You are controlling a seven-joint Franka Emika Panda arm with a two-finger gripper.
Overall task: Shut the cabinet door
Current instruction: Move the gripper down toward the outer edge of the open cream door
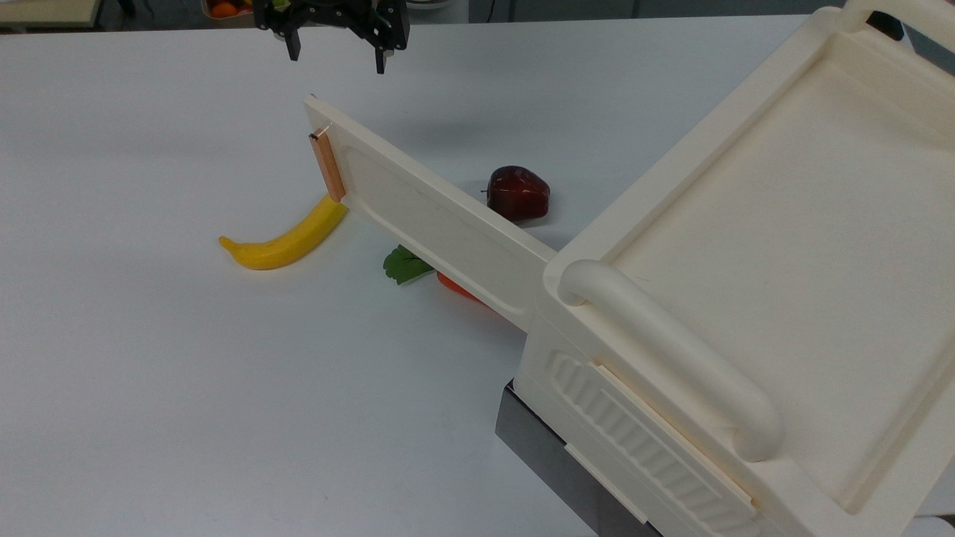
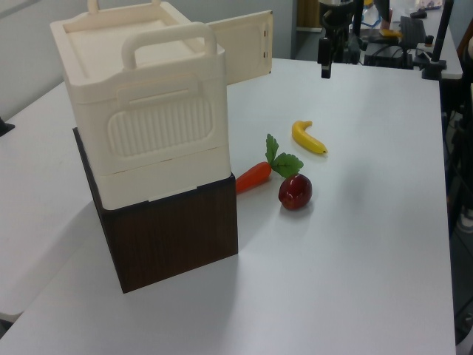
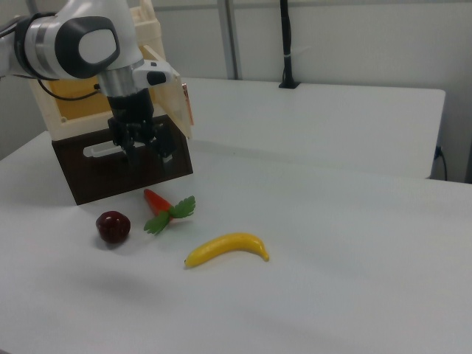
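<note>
The cream cabinet (image 1: 783, 246) stands on a dark base at the top view's right. Its cabinet door (image 1: 440, 224) is swung wide open and reaches out over the table. A copper strip (image 1: 327, 165) marks the door's free end. My black gripper (image 1: 337, 54) hangs open and holds nothing, beyond that free end near the top view's upper edge, apart from the door. In the left view the door (image 2: 240, 50) sticks out behind the cabinet (image 2: 148, 133), with the gripper (image 2: 325, 66) to its right. In the right view the gripper (image 3: 150, 158) hangs in front of the door (image 3: 175, 99).
A yellow banana (image 1: 287, 240) lies just below the door's free end in the top view. A carrot (image 1: 459, 289) with a green leaf (image 1: 404, 265) lies partly under the door. A dark red apple (image 1: 517, 194) sits behind the door. White table (image 1: 186, 410) spreads around.
</note>
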